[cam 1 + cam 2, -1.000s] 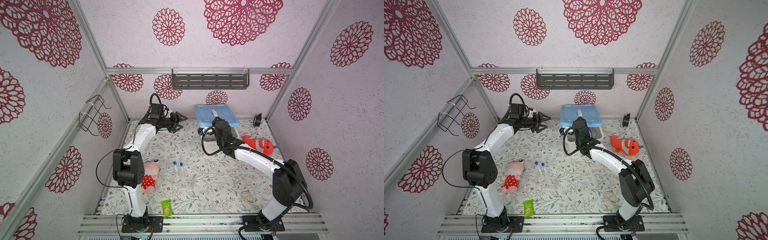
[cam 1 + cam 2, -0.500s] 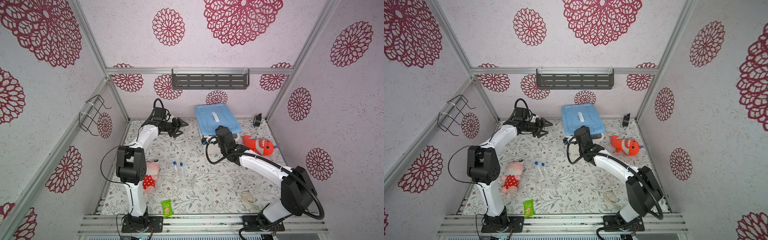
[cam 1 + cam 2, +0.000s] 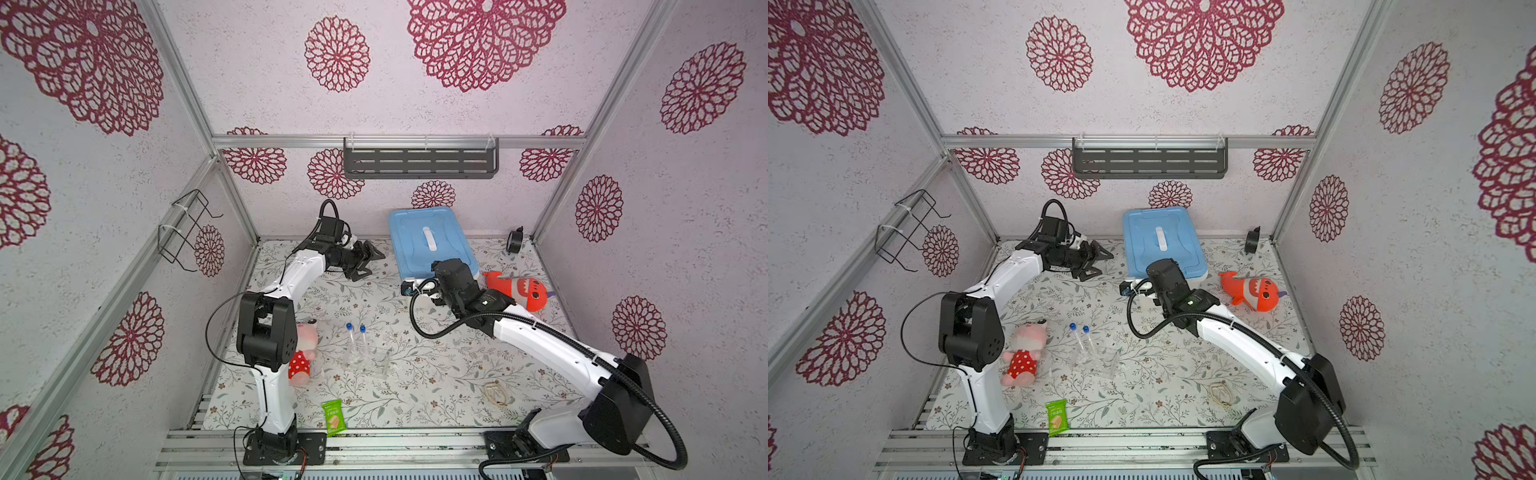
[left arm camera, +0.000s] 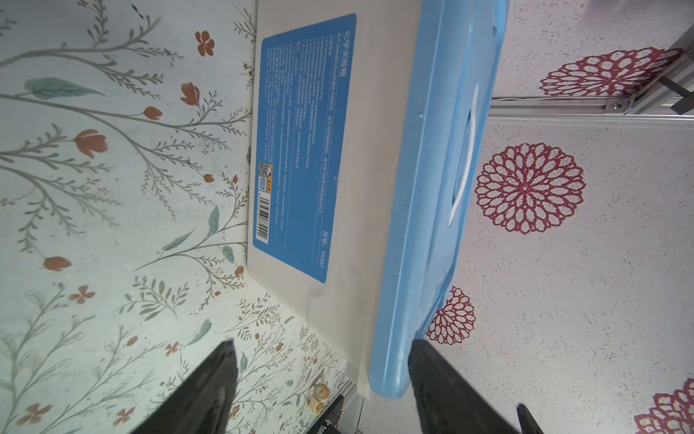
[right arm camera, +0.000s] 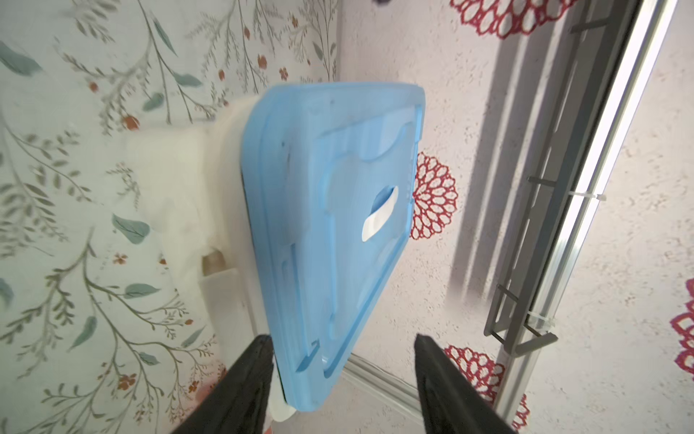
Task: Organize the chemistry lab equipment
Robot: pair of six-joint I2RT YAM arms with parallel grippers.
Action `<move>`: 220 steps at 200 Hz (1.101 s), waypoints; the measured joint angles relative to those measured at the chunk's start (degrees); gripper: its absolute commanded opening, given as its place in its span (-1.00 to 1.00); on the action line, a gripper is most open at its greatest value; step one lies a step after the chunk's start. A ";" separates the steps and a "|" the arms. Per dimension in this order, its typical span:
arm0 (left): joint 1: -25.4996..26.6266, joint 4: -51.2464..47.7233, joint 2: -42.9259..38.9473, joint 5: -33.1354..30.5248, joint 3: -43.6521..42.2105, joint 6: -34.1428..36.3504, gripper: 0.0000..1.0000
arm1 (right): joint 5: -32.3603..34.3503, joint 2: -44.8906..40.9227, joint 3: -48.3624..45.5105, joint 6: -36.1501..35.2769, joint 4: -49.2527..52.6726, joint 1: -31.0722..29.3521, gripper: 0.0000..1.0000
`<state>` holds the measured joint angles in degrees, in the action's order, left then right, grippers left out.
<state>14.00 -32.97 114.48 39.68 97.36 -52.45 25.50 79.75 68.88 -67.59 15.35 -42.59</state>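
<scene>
Two clear tubes with blue caps (image 3: 356,340) (image 3: 1079,341) lie mid-table beside clear glassware (image 3: 376,362) (image 3: 1105,362). At the back stands a white box with a blue lid (image 3: 428,241) (image 3: 1160,241) (image 4: 432,188) (image 5: 330,225), closed. My left gripper (image 3: 372,262) (image 3: 1104,264) (image 4: 321,344) is open and empty, just left of the box and facing its side. My right gripper (image 5: 341,338) is open at the box's front edge, and the lid's corner lies between its fingers without being clamped. In both top views its wrist hides the fingers.
An orange shark plush (image 3: 517,291) (image 3: 1252,293) lies right of the box. A pink plush (image 3: 303,353) (image 3: 1023,353) lies by the left arm. A green snack packet (image 3: 333,417) and a beige loop (image 3: 496,392) sit near the front. A grey shelf (image 3: 419,164) hangs on the back wall.
The right gripper has opened and drawn back toward the front of the box, leaving the lid lying flat on it. The left gripper has moved right, closer to the box.
</scene>
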 measured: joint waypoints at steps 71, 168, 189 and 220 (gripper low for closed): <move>2.34 -0.17 0.00 -1.84 2.75 -0.02 0.54 | -8.26 -4.76 3.13 28.83 2.40 6.27 0.33; 7.08 -1.11 4.83 -7.52 7.43 1.53 0.55 | -18.08 13.97 19.61 75.52 24.72 29.90 0.48; 7.30 -1.81 5.25 -8.04 7.82 2.27 0.54 | -20.79 14.69 20.06 77.94 25.24 30.42 0.49; 7.58 -2.84 5.25 -9.18 8.44 3.43 0.51 | -23.58 15.50 22.32 80.41 26.34 30.21 0.53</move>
<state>21.58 -35.81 119.72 30.50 105.80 -49.01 1.91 95.24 91.20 12.82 41.69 -12.38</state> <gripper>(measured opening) 0.761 0.753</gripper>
